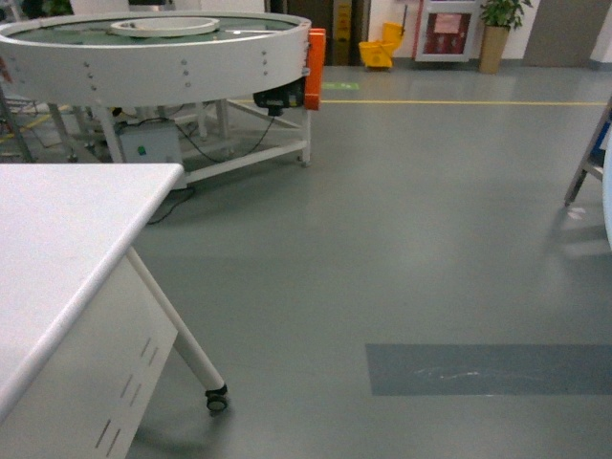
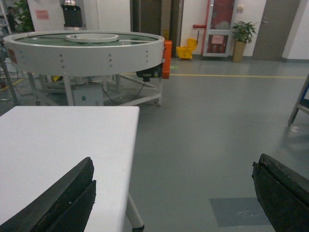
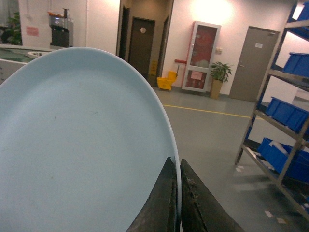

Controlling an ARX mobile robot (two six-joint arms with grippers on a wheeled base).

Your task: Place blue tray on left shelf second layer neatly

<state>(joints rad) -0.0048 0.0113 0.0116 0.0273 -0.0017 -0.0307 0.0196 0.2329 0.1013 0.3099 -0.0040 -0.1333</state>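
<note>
Three views share one grey floor [image 1: 411,249], and each holds something the others lack. Largest in the head and left wrist views is the round white conveyor [image 1: 158,53], far left, on a white frame. Nearer stands the white surface [image 1: 57,249], on a slanted leg with a caster, filling the lower left of the head view; the left wrist view looks across its top. A darker grey patch [image 1: 488,368] marks the floor to the right.

Only the right wrist view shows the steel shelf rack [image 3: 282,121] properly, along its right edge, with deep-blue crates [image 3: 287,113] on several tiers; the head view catches just a leg of it at far right. A yellow mop bucket [image 1: 380,50] and a potted plant [image 1: 497,29] stand by the back wall.

The blue tray [image 3: 82,145] shows clearly only in the right wrist view, where it fills the left half, held off the floor and well short of the rack. It stands on edge, its pale face toward the camera; its long axis seems to run up and leftward from the grasp, though the frame cuts it.

The right gripper [image 3: 179,205] has its dark fingers pinched nearly together on the tray's rim. The left gripper [image 2: 176,193] has its fingers [image 2: 63,203] spread wide, holding nothing, above the surface's near edge.
</note>
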